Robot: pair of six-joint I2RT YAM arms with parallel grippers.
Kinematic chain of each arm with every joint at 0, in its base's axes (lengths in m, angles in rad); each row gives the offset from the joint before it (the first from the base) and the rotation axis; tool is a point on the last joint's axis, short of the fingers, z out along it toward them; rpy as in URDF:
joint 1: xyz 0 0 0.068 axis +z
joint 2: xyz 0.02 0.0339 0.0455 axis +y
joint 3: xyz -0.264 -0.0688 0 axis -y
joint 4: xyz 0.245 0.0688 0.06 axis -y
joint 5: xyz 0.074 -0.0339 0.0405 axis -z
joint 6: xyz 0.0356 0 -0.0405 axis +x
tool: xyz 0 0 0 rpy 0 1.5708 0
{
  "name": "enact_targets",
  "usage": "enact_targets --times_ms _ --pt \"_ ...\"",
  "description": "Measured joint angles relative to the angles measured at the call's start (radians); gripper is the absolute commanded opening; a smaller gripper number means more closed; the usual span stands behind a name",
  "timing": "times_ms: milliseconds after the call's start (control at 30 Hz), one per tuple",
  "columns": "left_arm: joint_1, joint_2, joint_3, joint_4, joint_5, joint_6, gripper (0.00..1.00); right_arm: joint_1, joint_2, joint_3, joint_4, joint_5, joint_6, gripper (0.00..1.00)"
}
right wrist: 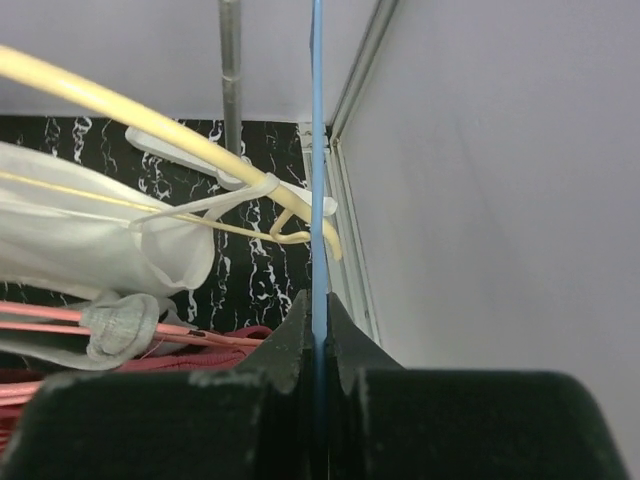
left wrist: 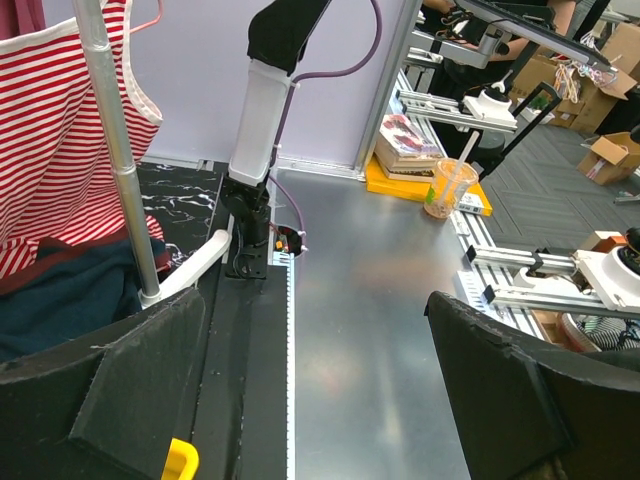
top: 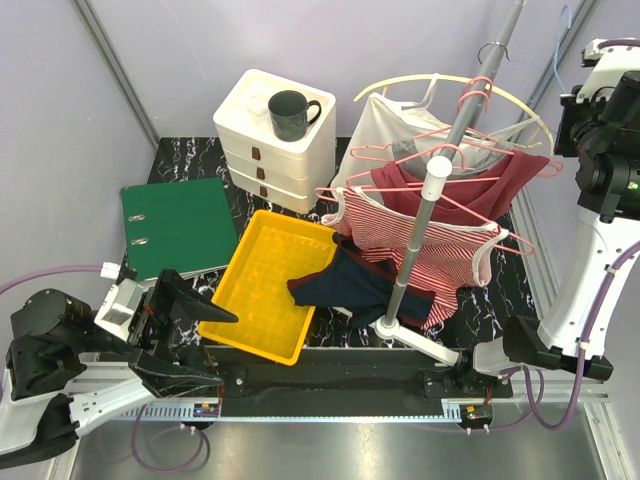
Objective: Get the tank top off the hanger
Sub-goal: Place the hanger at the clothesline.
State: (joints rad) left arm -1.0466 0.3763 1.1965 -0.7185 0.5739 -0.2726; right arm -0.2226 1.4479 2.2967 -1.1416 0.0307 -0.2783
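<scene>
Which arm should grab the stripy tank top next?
Probably left: the left pincer is open and empty, with the striped tank top in its camera's view. The right pincer is busy, shut on a blue hanger.

Red/wht striped tank top (top: pixel 460 245) hangs on pink hanger (top: pixel 522 241).

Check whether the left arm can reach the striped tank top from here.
Probably yes. The left gripper has its jaws open; the low yellow tray and a navy garment lie between it and the striped tank top. The rack pole crosses the top's front, so approach on the tray side.
</scene>
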Motion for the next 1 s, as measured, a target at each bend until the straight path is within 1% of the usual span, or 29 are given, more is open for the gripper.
enact_targets --times_ms 133,233,500,700,1000 --pt "0.000 0.000 0.000 0.000 0.004 0.011 0.99 0.000 -0.015 -0.056 0.018 -0.072 -0.115 0.00" --pt "0.000 0.000 0.000 0.000 0.009 0.016 0.99 0.000 -0.008 -0.062 0.018 -0.101 -0.176 0.00" --pt "0.000 0.021 0.000 -0.002 0.016 0.028 0.99 0.000 0.063 -0.041 0.023 -0.111 -0.295 0.00" --pt "0.000 0.052 0.002 -0.022 0.014 0.032 0.99 0.000 0.125 0.024 0.023 -0.145 -0.323 0.00" --pt "0.000 0.076 0.002 -0.036 -0.003 0.032 0.99 0.004 0.262 0.191 0.078 -0.233 -0.331 0.00"
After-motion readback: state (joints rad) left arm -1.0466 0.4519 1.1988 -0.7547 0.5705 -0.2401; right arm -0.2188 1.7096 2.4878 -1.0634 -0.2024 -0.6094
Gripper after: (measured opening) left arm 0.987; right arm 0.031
